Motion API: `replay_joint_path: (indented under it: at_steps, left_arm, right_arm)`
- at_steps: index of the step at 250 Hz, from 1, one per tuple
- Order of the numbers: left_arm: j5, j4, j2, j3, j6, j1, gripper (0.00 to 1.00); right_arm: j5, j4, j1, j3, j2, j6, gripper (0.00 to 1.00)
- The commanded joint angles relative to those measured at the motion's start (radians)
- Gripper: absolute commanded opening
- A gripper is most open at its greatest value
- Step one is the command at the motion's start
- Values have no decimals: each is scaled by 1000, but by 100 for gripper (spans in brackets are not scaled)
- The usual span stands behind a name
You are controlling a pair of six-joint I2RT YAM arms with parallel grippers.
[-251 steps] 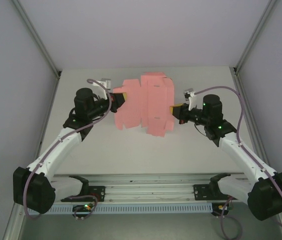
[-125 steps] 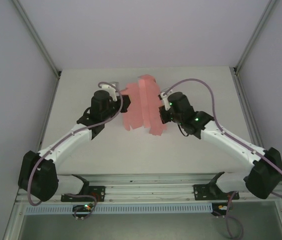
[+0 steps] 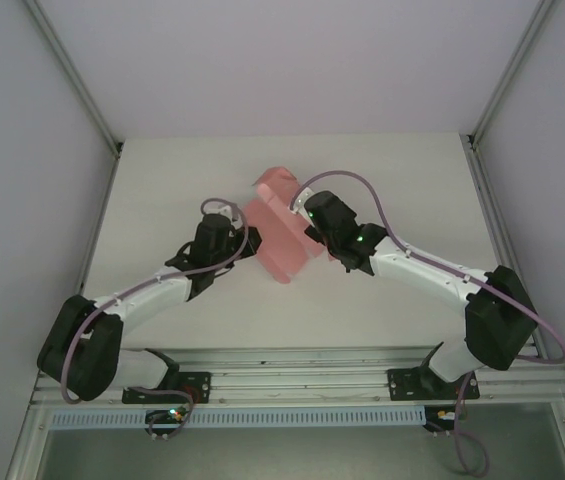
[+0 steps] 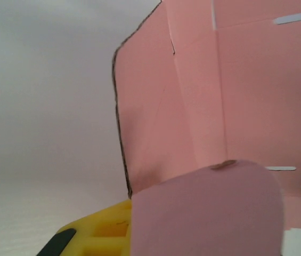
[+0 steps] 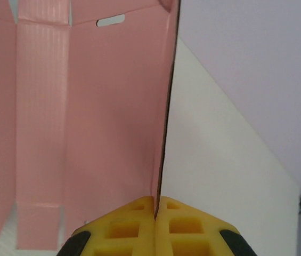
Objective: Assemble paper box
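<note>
The pink paper box (image 3: 280,238) is a die-cut card sheet with slots, held off the table at mid-table and bent into a narrow fold between the two arms. My left gripper (image 3: 247,233) grips its left edge. In the left wrist view the card (image 4: 219,96) rises from one yellow finger (image 4: 99,234), and a rounded pink flap (image 4: 209,213) hides the other finger. My right gripper (image 3: 310,222) holds the right edge. In the right wrist view both yellow fingers pinch the card's thin edge at my right gripper (image 5: 156,207), with the panels (image 5: 107,106) spreading left.
The white table (image 3: 162,180) lies under the card, with grey enclosure walls on the left, right and back. A metal rail (image 3: 292,360) with the arm bases runs along the near edge.
The right gripper has swung inward toward the left one, and the left has moved lower. The sheet went from a wide spread to a narrow fold between them.
</note>
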Motion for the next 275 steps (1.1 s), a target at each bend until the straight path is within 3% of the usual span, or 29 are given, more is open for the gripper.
replay_joint_path:
  at_steps: [1,24,76,102,123,149,191,239,275]
  left_arm:
    - [-22,-14,-43,-11,-17,-9,23]
    - [-31,-46,-73,-28,-11,-14,24]
    - [-62,-40,-113,-95,-47,-34,26]
    - [-63,-71,-137,-95,-40,-34,34]
    - [-79,-103,-178,-90,-14,-33,54]
    - [-132,-184,-239,-63,29,-32,100]
    - [-226,-378,-281,32,73,0,100]
    - [-51,-333,-217,57,68,139,100]
    - [63,-284,-129,73,103,171,100]
  right_arm:
    - [19,100,4,-14,14,-227,0]
    - [-28,145,6,-54,16,-338,0]
    - [-49,185,10,-63,70,-413,0]
    - [-67,228,15,-79,89,-458,0]
    - [-79,329,16,-127,98,-556,0]
    - [-107,498,19,-202,109,-690,0]
    - [-165,731,22,-299,145,-853,0]
    - [-160,1012,24,-358,274,-967,0]
    - [-171,1239,21,-383,389,-1024,0]
